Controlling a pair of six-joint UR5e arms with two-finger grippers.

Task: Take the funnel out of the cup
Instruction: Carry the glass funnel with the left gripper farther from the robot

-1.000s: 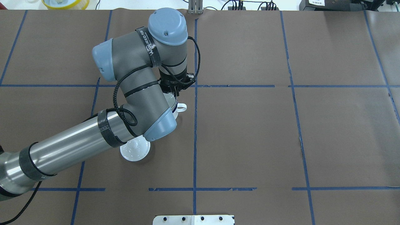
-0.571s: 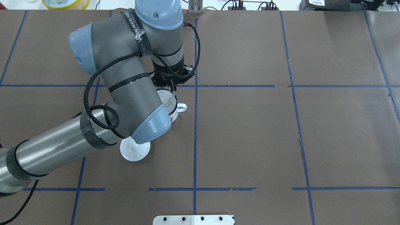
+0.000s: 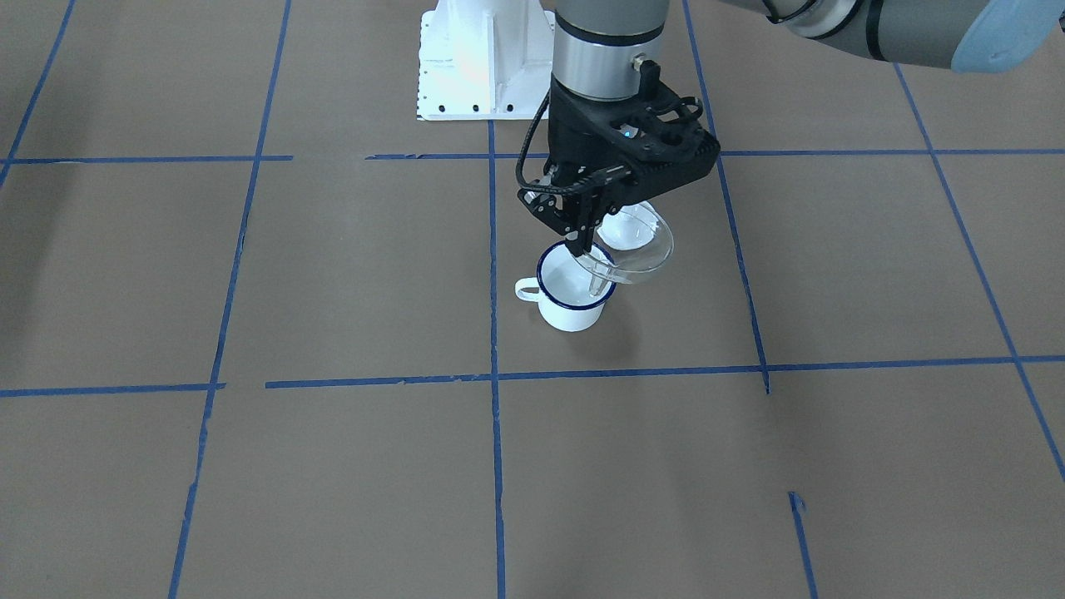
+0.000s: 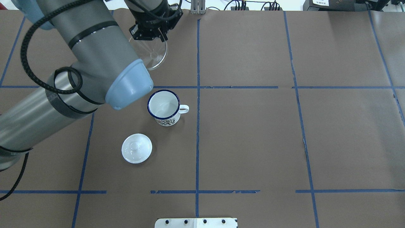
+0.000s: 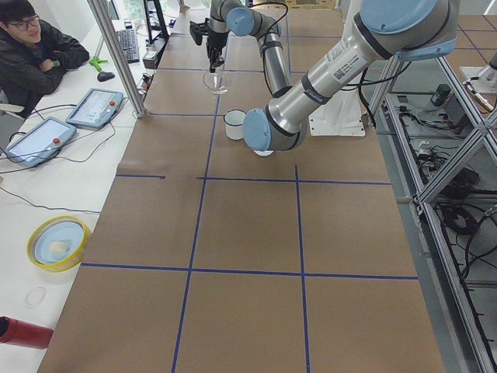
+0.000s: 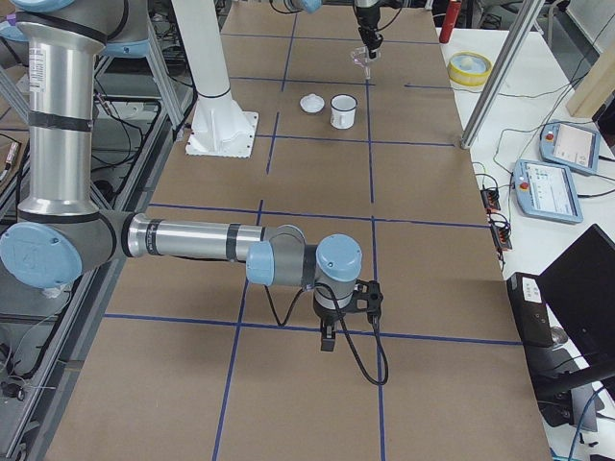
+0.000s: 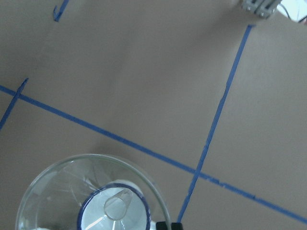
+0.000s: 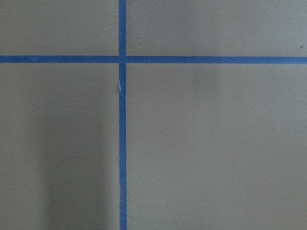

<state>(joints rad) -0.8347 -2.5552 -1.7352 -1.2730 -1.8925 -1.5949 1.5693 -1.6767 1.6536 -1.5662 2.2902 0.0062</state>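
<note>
My left gripper (image 3: 586,240) is shut on the rim of the clear funnel (image 3: 634,250) and holds it tilted in the air, above and clear of the cup. In the overhead view the funnel (image 4: 154,53) hangs below the gripper (image 4: 160,37). The white cup (image 4: 164,108) with a dark blue rim stands upright and empty on the table, handle to the right; it also shows in the front view (image 3: 571,298). The left wrist view looks down through the funnel (image 7: 57,191) at the cup (image 7: 91,221). My right gripper (image 6: 328,338) shows only in the right side view, low over the table; it is open.
A white round knobbed lid (image 4: 136,148) lies on the brown paper near the cup. The white arm mount (image 3: 481,62) stands at the robot side. An operator (image 5: 35,47) sits at the far bench with tablets (image 5: 95,106).
My left arm has risen with the funnel, lifting it out of the cup. The cup, earlier half hidden under the arm, now stands fully in view and empty.
</note>
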